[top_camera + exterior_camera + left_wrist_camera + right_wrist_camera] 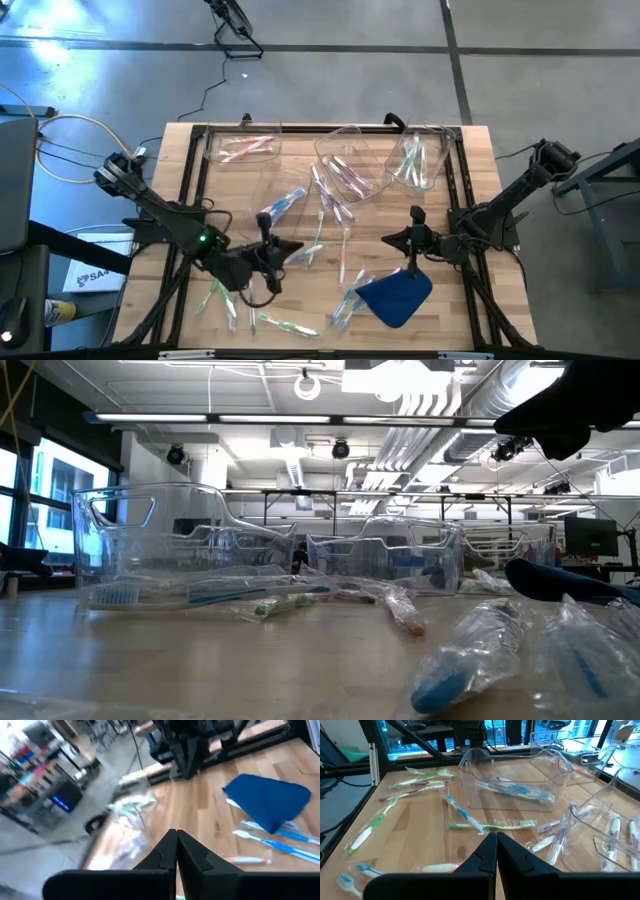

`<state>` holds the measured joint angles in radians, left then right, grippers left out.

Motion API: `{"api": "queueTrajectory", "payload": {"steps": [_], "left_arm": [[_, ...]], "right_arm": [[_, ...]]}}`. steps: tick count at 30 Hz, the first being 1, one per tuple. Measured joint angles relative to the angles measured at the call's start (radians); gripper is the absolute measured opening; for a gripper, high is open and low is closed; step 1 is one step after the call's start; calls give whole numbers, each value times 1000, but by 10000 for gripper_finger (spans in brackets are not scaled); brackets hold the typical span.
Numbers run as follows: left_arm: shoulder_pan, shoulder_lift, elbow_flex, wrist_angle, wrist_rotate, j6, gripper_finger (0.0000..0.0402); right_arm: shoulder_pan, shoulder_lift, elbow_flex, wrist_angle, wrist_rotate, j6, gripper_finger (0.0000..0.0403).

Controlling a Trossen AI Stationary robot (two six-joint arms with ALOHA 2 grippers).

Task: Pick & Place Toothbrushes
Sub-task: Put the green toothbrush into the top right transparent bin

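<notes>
Several toothbrushes in clear wrappers lie flat and scattered on the wooden table (pixel 330 215), with more near the left front (pixel 225 300) and beside the blue cloth (pixel 345 305). Green and blue ones show in the right wrist view (pixel 465 815), blue ones in the left wrist view (pixel 280 842). Some lie inside the clear bins. My left gripper (pixel 268 238) (pixel 176 837) is shut and hovers over the table's middle left. My right gripper (pixel 413 235) (pixel 496 840) is shut and hovers over the middle right, beside the cloth.
Three clear plastic bins stand along the far edge: left (pixel 242 148), a turned middle one (pixel 350 165), right (pixel 420 160). A blue cloth (pixel 395 295) (pixel 270 800) lies near the front right. Dark frame rails (pixel 190 190) run along the table's sides.
</notes>
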<state>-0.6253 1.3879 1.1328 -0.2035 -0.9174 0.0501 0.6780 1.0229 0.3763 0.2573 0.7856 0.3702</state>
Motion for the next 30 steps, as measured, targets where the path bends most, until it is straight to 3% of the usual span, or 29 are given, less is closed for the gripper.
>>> {"api": "queueTrajectory", "payload": {"steps": [10, 15, 24, 30], "left_arm": [[-26, 53, 0, -65, 134, -239, 3], [-25, 55, 0, -194, 301, -446, 1], [-23, 41, 0, -560, 634, -970, 0], [-23, 38, 0, -758, 889, -1191, 0]], "right_arm": [[0, 0, 0, -27, -3, 28, 3], [0, 6, 0, -27, -7, 30, 3], [0, 6, 0, -30, -4, 55, 3], [0, 6, 0, -40, -3, 54, 3]]}}
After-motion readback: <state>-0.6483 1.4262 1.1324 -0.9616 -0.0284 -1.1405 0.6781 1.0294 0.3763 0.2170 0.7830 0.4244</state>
